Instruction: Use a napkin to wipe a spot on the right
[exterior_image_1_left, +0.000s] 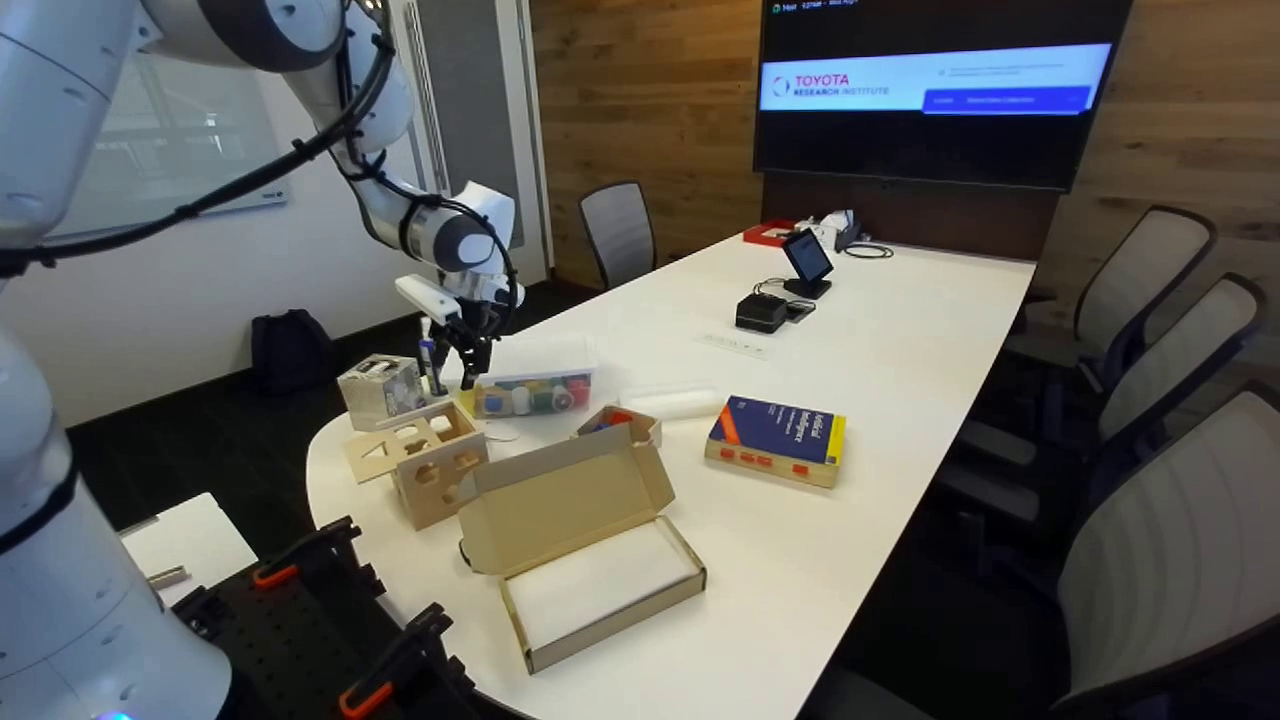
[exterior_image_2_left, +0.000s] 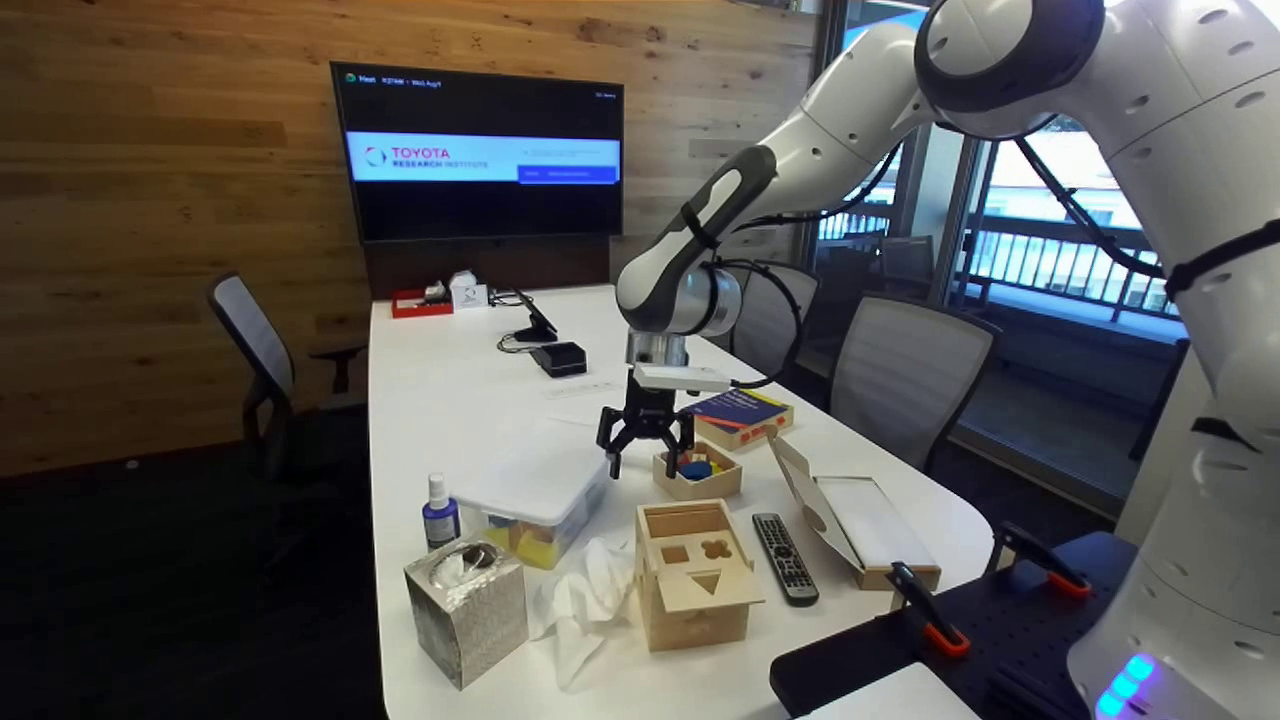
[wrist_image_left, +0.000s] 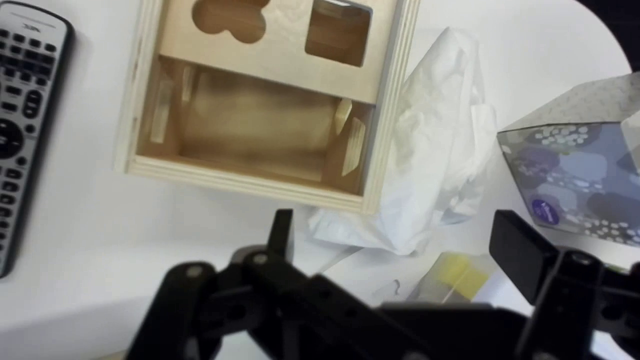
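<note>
From here the jaws hang wide and empty, presumably to take the crumpled napkin (exterior_image_2_left: 588, 600) lying on the table (exterior_image_2_left: 430, 380) between the tissue box (exterior_image_2_left: 470, 610) and the wooden box (exterior_image_2_left: 690, 620). Those two look to leave a narrow way in; free room for wiping stretches from the blue book (exterior_image_1_left: 775, 440) to the table's edge

In an exterior view, you have the napkin (exterior_image_2_left: 583, 603) on the tabletop (exterior_image_2_left: 430, 400) between the tissue box (exterior_image_2_left: 470, 618) on the left and the shape sorter (exterior_image_2_left: 695, 625); the remote (exterior_image_2_left: 786, 560) lies right of the sorter.
</note>
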